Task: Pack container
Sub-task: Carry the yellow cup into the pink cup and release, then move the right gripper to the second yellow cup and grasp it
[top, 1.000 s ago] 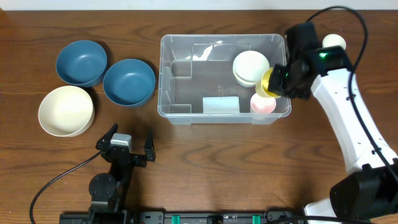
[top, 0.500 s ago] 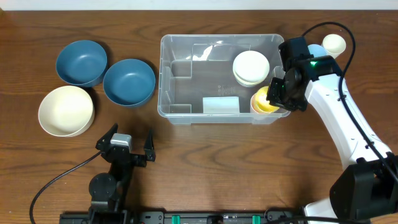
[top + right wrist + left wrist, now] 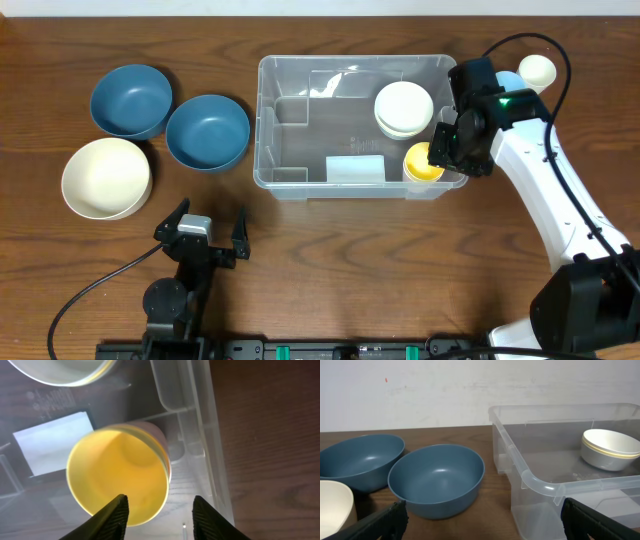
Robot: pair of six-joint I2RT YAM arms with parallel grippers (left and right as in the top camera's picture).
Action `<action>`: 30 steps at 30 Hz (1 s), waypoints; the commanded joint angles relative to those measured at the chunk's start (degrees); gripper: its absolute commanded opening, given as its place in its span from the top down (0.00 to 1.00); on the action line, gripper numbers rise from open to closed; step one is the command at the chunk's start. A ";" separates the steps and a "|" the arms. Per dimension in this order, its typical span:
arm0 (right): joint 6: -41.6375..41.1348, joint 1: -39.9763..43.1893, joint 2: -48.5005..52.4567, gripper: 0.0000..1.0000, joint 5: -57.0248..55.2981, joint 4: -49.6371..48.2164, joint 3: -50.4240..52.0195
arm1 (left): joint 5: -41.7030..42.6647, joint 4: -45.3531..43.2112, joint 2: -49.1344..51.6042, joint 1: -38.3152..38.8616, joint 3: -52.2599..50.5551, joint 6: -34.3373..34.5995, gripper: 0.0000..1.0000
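Observation:
The container [image 3: 262,120] is a clear tub in the middle of the table. Inside it are a stack of white bowls [image 3: 403,108] and a yellow cup [image 3: 421,162] nested on a pink cup [image 3: 155,432] in the near right corner. My right gripper [image 3: 445,150] hovers over that corner. In the right wrist view the right gripper [image 3: 160,510] is open, its fingers straddling the rim of the yellow cup [image 3: 117,475] without pinching it. My left gripper [image 3: 208,230] rests open near the table's front, and the left gripper [image 3: 482,512] faces the container [image 3: 540,482].
Two blue bowls [image 3: 131,100] [image 3: 207,132] and a cream bowl [image 3: 106,177] sit left of the container. A pale blue cup [image 3: 510,80] and a cream cup [image 3: 537,70] stand behind my right arm. A whitish label [image 3: 355,169] lies on the container's floor.
My right gripper lowered the yellow cup into the container's corner onto the pink cup, then opened its jaws. The left arm has not moved.

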State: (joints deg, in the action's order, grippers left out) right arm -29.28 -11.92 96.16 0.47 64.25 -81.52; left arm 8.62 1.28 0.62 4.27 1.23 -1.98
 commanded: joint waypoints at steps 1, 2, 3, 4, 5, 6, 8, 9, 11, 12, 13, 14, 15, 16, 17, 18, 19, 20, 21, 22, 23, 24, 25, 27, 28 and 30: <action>1.07 1.11 -1.46 0.53 -0.09 -0.22 -5.46 | 0.83 1.92 -0.28 -0.24 -1.01 -0.98 0.02; 1.07 1.84 -1.68 0.51 -0.42 -0.24 -6.82 | 0.83 1.92 -0.28 -0.24 -1.01 -0.98 0.02; 1.07 2.78 -1.73 0.48 -1.22 -0.42 -8.33 | 0.83 1.92 -0.28 -0.24 -1.01 -0.98 0.02; 0.94 3.72 -1.73 0.46 -2.03 -0.72 -9.44 | 0.83 1.92 -0.28 -0.24 -1.01 -0.98 0.02; 0.81 4.63 -1.73 0.44 -2.67 -1.68 -10.05 | 0.83 1.92 -0.28 -0.24 -1.01 -0.98 0.02; 0.76 5.57 -1.73 0.44 -2.84 -3.13 -10.12 | 0.83 1.92 -0.28 -0.24 -1.01 -0.98 0.02; -0.55 7.74 -1.25 0.43 -4.28 -5.86 -10.10 | 0.83 1.92 -0.28 -0.24 -1.01 -0.98 0.02; -1.51 8.68 -0.83 0.43 -5.46 -6.73 -10.10 | 0.83 1.92 -0.28 -0.24 -1.01 -0.98 0.02; -2.86 10.67 0.50 0.41 -7.45 -8.28 -10.08 | 0.83 1.92 -0.28 -0.24 -1.01 -0.98 0.02; -2.91 11.58 1.38 0.41 -7.80 -8.94 -10.10 | 0.83 1.92 -0.28 -0.24 -1.01 -0.98 0.02; -2.91 12.44 2.16 0.41 -7.82 -9.35 -10.10 | 0.83 1.92 -0.28 -0.24 -1.01 -0.98 0.02; -3.06 13.57 3.43 0.41 -7.89 -9.73 -10.08 | 0.83 1.92 -0.28 -0.24 -1.01 -0.98 0.02; -3.10 14.58 4.61 0.40 -7.98 -9.90 -10.10 | 0.83 1.92 -0.28 -0.24 -1.01 -0.98 0.02; -3.32 15.34 5.55 0.40 -8.00 -9.90 -10.08 | 0.83 1.92 -0.28 -0.24 -1.01 -0.98 0.02; -3.32 16.52 7.17 0.41 -7.96 -10.01 -10.08 | 0.83 1.92 -0.28 -0.24 -1.01 -0.98 0.02; -3.32 17.33 8.35 0.41 -7.87 -10.12 -10.10 | 0.83 1.92 -0.28 -0.24 -1.01 -0.98 0.02; -3.30 18.12 9.44 0.42 -7.72 -10.27 -10.08 | 0.83 1.92 -0.28 -0.24 -1.01 -0.98 0.02; -3.26 18.62 10.29 0.42 -7.52 -10.49 -10.10 | 0.83 1.92 -0.28 -0.24 -1.01 -0.98 0.02; -3.26 19.17 11.26 0.42 -7.48 -10.67 -10.10 | 0.83 1.92 -0.28 -0.24 -1.01 -0.98 0.02; -3.21 19.50 12.09 0.42 -7.50 -10.78 -10.10 | 0.83 1.92 -0.28 -0.24 -1.01 -0.98 0.02; -2.80 19.67 12.94 0.42 -7.41 -11.02 -10.10 | 0.83 1.92 -0.28 -0.24 -1.01 -0.98 0.02; -2.29 19.71 13.57 0.42 -7.19 -11.32 -10.10 | 0.83 1.92 -0.28 -0.24 -1.01 -0.98 0.02; -1.86 19.69 14.25 0.42 -7.06 -11.67 -10.10 | 0.83 1.92 -0.28 -0.24 -1.01 -0.98 0.02; -1.90 19.67 15.76 0.42 -6.84 -12.26 -10.10 | 0.83 1.92 -0.28 -0.24 -1.01 -0.98 0.02; -1.90 19.67 16.52 0.42 -6.36 -12.55 -10.08 | 0.83 1.92 -0.28 -0.24 -1.01 -0.98 0.02; -1.92 19.61 17.79 0.42 -5.73 -13.00 -10.08 | 0.83 1.92 -0.28 -0.24 -1.01 -0.98 0.02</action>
State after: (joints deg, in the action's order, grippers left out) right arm -31.40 7.77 111.85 -5.80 51.62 -91.07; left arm 8.62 1.28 0.62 4.25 1.23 -1.98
